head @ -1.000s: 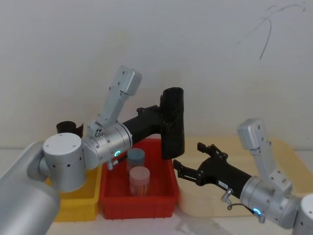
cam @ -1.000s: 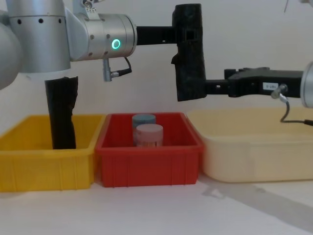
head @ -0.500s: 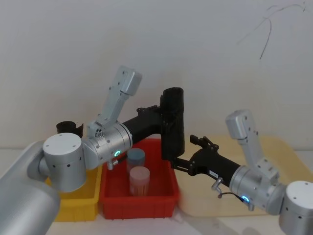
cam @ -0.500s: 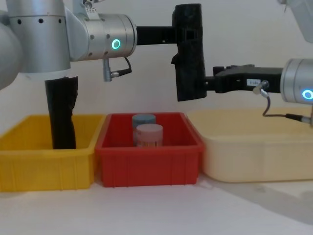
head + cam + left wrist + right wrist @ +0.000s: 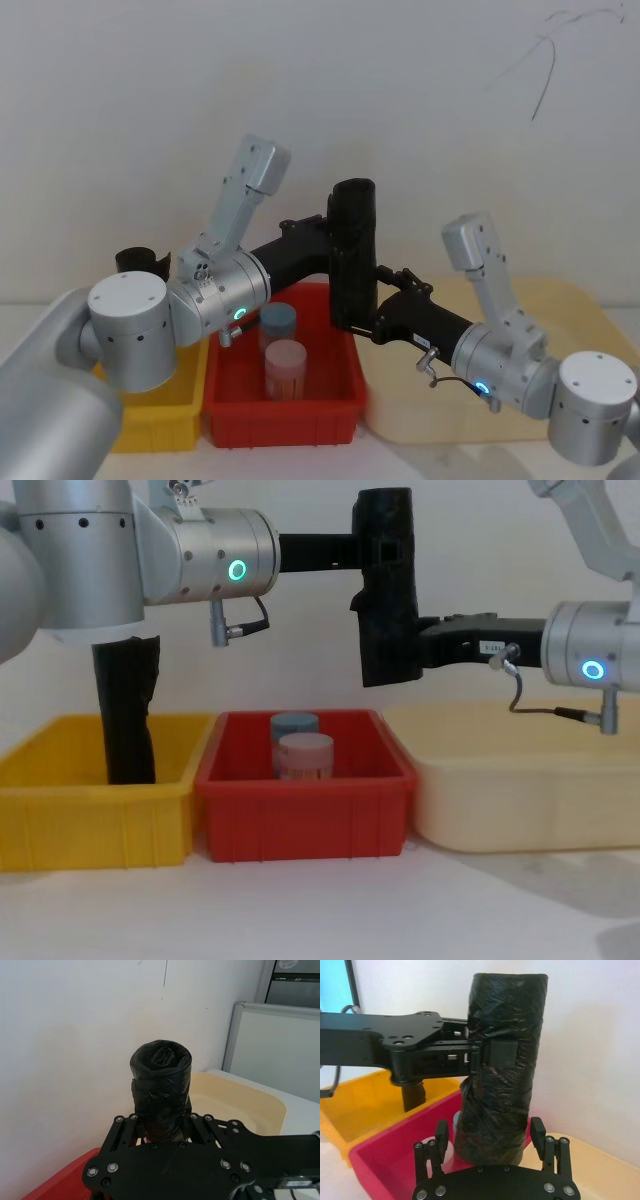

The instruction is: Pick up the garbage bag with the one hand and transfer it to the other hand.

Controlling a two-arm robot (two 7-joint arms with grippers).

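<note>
The garbage bag (image 5: 352,250), a chunky matte black roll, hangs upright in the air above the red bin's right end. My left gripper (image 5: 338,243), on the green-ringed wrist, is shut on its upper half; the chest view shows that grip (image 5: 378,550) from the side. My right gripper (image 5: 489,1135), on the blue-ringed wrist, is open. Its fingers (image 5: 441,1133) stand on either side of the bag's (image 5: 502,1060) lower part, a little apart from it. In the chest view the right gripper (image 5: 418,655) reaches in from the right at the bag's (image 5: 388,600) lower half.
Under the bag sits a red bin (image 5: 300,775) with a pink-lidded jar (image 5: 305,755) and a blue-lidded jar (image 5: 294,725). A yellow bin (image 5: 90,790) on the left holds a slimmer black roll (image 5: 127,710). A cream bin (image 5: 520,780) lies on the right.
My right gripper has moved left until its open fingers flank the bag's lower part. The left arm and the bag have stayed still.
</note>
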